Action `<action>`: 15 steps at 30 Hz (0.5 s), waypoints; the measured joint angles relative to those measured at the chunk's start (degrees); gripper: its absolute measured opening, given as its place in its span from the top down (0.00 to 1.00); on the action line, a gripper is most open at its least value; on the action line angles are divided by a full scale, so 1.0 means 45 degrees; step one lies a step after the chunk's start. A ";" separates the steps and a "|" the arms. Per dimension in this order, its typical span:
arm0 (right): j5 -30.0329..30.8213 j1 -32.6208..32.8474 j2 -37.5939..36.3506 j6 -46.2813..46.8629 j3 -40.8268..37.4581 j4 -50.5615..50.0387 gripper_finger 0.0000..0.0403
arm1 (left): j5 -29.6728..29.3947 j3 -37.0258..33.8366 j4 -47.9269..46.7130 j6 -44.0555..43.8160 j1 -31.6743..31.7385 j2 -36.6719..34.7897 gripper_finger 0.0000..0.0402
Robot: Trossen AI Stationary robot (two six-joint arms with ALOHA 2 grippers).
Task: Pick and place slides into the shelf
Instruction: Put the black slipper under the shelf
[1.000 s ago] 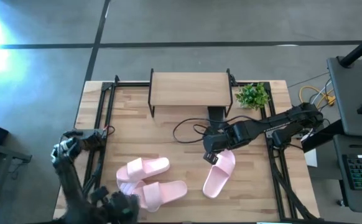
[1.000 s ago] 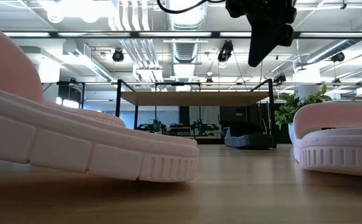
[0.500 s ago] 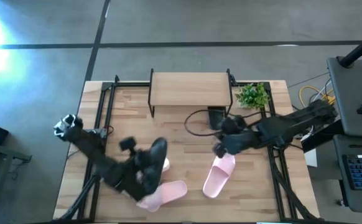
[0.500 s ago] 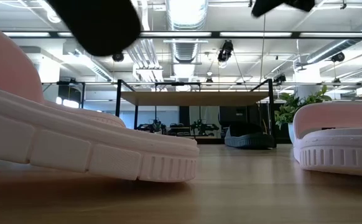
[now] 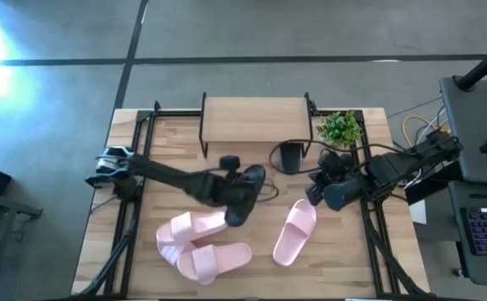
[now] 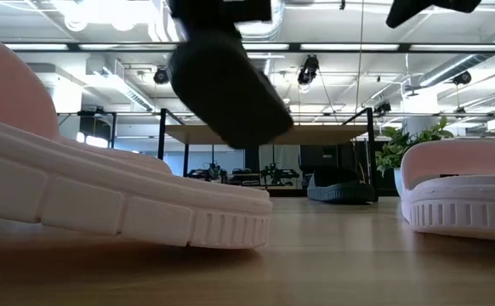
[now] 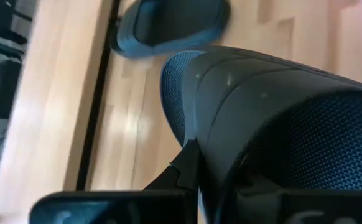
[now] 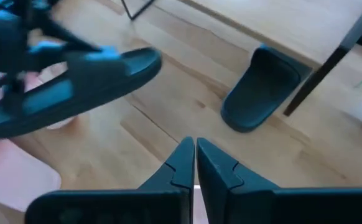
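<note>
Spanning a grey floor, wooden tabletop (image 5: 176,142)

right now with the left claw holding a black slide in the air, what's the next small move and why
Probably set it down in front of the shelf. The left claw is shut on a black slide lifted above mid-table, short of the shelf, where the other black slide already lies underneath. The right claw is shut, off to the side.

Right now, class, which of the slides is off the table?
The black slide clamped in the left hand: it hangs in the air; the other black one and the pink ones rest on the table.
</note>
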 joint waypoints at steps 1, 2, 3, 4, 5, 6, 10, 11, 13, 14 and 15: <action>-0.0006 0.0000 0.0085 0.0080 -0.0005 -0.0017 0.97 | 0.0137 0.0038 0.0021 0.0032 0.0232 0.0251 1.00; -0.0007 0.0000 0.0175 0.0133 -0.0010 0.0016 0.97 | 0.0225 0.0084 0.0020 0.0047 0.0471 0.0519 1.00; -0.0007 0.0000 0.0273 0.0190 -0.0010 0.0014 0.97 | 0.0320 0.0143 0.0021 0.0047 0.0653 0.0831 1.00; -0.0007 0.0000 0.0343 0.0289 -0.0010 0.0012 0.97 | 0.0414 0.0184 0.0073 0.0047 0.0836 0.1103 1.00; -0.0002 0.0000 0.0424 0.0364 -0.0010 0.0015 0.97 | 0.0445 0.0220 0.0112 0.0047 0.1004 0.1339 1.00; -0.0011 0.0000 0.0503 0.0381 -0.0010 0.0011 0.97 | 0.0446 0.0251 0.0149 0.0038 0.1131 0.1567 1.00; -0.0079 0.0000 0.0732 0.0386 -0.0015 0.0020 0.97 | 0.0428 0.0598 0.0221 -0.0040 0.1339 0.2340 0.95; -0.0113 0.0000 0.0758 0.0386 -0.0015 0.0013 0.97 | 0.0508 0.0701 0.0210 -0.0040 0.1327 0.2505 0.92; -0.0183 0.0000 0.0790 0.0403 -0.0020 0.0040 0.97 | 0.0562 0.0943 0.0294 -0.0045 0.1312 0.2718 0.85; -0.0298 0.0000 0.0812 0.0465 -0.0024 0.0035 0.97 | 0.0585 0.1022 0.0270 -0.0049 0.1295 0.2764 0.81; -0.0364 0.0000 0.0828 0.0508 -0.0024 0.0025 0.97 | 0.0592 0.1097 0.0224 -0.0048 0.1250 0.2789 0.77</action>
